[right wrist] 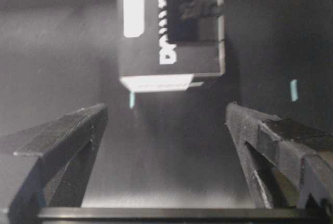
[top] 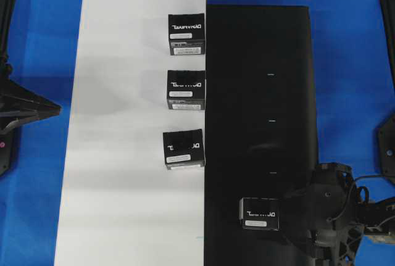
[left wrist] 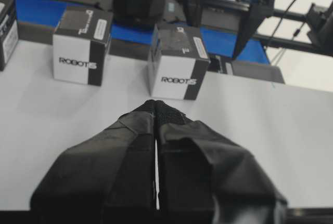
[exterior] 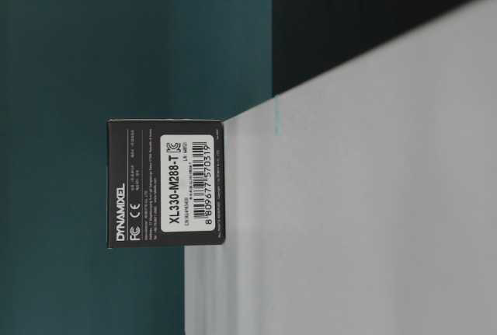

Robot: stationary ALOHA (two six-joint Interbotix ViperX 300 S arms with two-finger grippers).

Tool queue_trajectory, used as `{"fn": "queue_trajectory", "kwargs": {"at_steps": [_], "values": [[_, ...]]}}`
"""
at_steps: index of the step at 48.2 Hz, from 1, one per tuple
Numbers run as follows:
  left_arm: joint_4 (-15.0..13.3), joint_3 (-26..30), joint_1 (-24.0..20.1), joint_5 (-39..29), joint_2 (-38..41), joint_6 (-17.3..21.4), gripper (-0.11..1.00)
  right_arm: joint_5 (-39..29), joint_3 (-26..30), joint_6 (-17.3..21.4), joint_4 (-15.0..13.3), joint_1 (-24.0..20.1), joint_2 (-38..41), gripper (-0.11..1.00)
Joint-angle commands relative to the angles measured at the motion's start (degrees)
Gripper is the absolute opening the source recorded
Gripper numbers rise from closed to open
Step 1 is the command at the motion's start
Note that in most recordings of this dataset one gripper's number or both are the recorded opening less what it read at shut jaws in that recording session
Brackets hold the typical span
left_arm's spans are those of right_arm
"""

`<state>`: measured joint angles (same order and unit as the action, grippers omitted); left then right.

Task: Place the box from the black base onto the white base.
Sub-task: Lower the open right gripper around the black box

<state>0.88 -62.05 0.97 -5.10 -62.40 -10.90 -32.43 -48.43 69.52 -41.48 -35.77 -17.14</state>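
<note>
**Box on black base, right hand wide open**

Box [top: 260, 213] upright toward near end of black base [top: 259, 93], logo face up. Right hand [right wrist: 166, 125] wide open, empty, just beside it. Left hand [left wrist: 156, 110] closed, empty. 3 look-alike boxes [top: 186, 89] line white base [top: 123, 124] right edge.

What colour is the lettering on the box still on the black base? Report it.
White lettering on the black box, clearest in the overhead view.
</note>
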Motion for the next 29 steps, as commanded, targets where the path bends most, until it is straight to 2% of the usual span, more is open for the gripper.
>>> {"fn": "queue_trajectory", "kwargs": {"at_steps": [1,9,21,29], "values": [[0.09,1.49,0.09,0.26,0.26,-0.18,-0.03,1.14,-0.18,1.14,-1.76,0.35,0.18,0.99],[0.09,1.58,0.09,0.26,0.26,-0.26,-0.03,4.22,-0.53,3.16,-3.69,0.70,0.62,0.99],[0.09,1.67,0.09,0.26,0.35,-0.35,-0.03,4.92,-0.70,3.43,-4.04,1.85,2.46,0.99],[0.09,1.85,0.18,0.26,0.44,-0.35,-0.03,5.27,-0.70,3.43,-5.98,2.72,3.25,0.99]]}}
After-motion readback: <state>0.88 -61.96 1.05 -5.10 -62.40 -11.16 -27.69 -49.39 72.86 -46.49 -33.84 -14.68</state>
